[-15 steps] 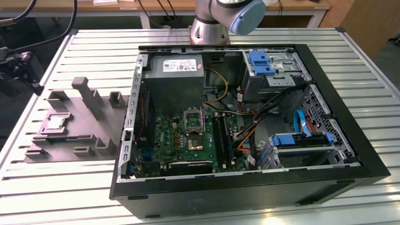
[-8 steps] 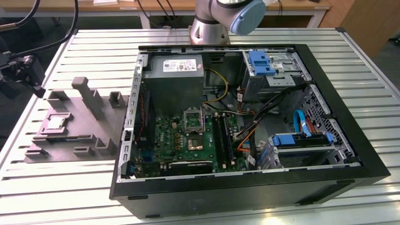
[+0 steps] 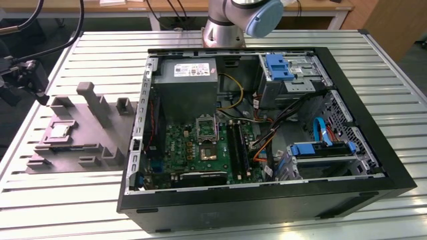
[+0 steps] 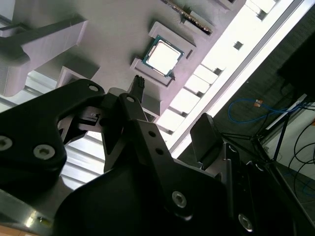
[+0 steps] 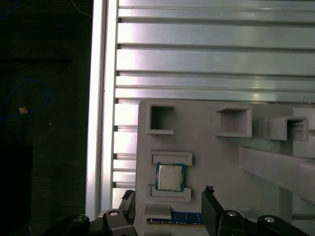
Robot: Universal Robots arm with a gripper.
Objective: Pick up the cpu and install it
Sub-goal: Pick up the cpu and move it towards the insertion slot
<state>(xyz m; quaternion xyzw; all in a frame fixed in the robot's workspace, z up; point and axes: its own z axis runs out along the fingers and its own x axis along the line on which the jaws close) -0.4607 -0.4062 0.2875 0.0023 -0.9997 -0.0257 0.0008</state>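
Observation:
The cpu (image 5: pixel 170 177) is a small square chip with a pale metal top. It lies flat in a recess of the grey moulded tray (image 5: pixel 221 147), on the exterior view's left (image 3: pixel 59 131). In the second wrist view the cpu (image 4: pixel 162 57) lies beyond the fingertips. My gripper (image 5: pixel 169 209) hovers above the tray, short of the chip, open with nothing between its black fingers (image 5: pixel 209 204). In the exterior view the gripper (image 3: pixel 37 90) hangs over the tray's far left corner. The green motherboard (image 3: pixel 193 155) with its silver socket frame (image 3: pixel 207 127) sits inside the open computer case.
The black computer case (image 3: pixel 267 200) lies open on the slatted aluminium table (image 3: pixel 67 200), with cables, drive bays and a power supply (image 3: pixel 189 75) inside. Upright posts (image 3: pixel 90 97) rise from the tray. A blue-green memory stick (image 5: pixel 184 217) lies in the tray near the fingers. The table edge (image 5: pixel 101 123) runs close by.

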